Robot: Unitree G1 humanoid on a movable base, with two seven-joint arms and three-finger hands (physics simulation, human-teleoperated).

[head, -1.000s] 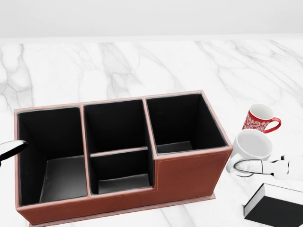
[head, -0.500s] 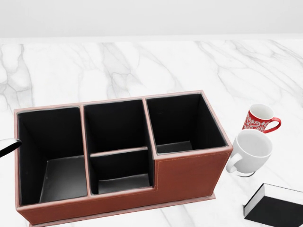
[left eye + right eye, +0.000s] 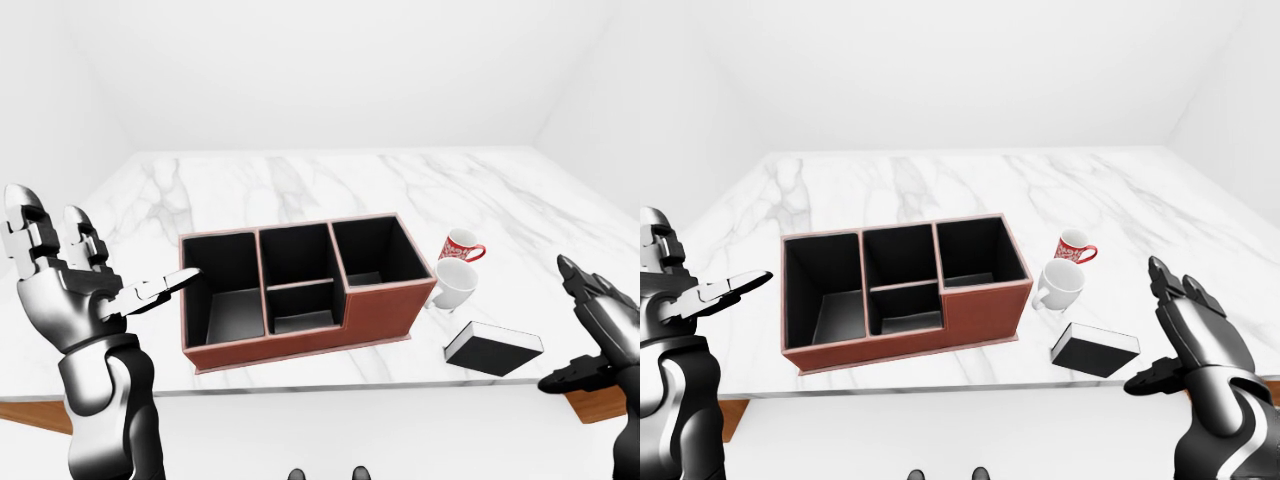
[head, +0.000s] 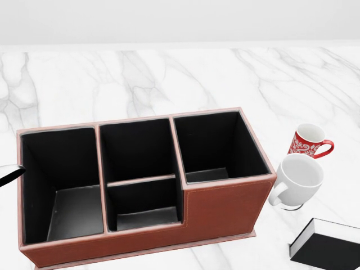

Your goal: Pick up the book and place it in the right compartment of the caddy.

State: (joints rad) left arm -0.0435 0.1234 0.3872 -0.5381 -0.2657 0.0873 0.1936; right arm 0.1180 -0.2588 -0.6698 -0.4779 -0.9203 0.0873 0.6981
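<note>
On the white marbled worktop [image 3: 300, 180], the black hardcover book [image 3: 493, 349] lies untouched, right of the brown leather caddy [image 3: 305, 285]. The right hand [image 3: 1196, 340] has pulled back, fingers spread; left hand [image 3: 60, 280] open too.

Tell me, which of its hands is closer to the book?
Right. The right hand hangs open just right of the book, off the table's edge, touching nothing. The left hand is open far left, beyond the caddy.
</note>
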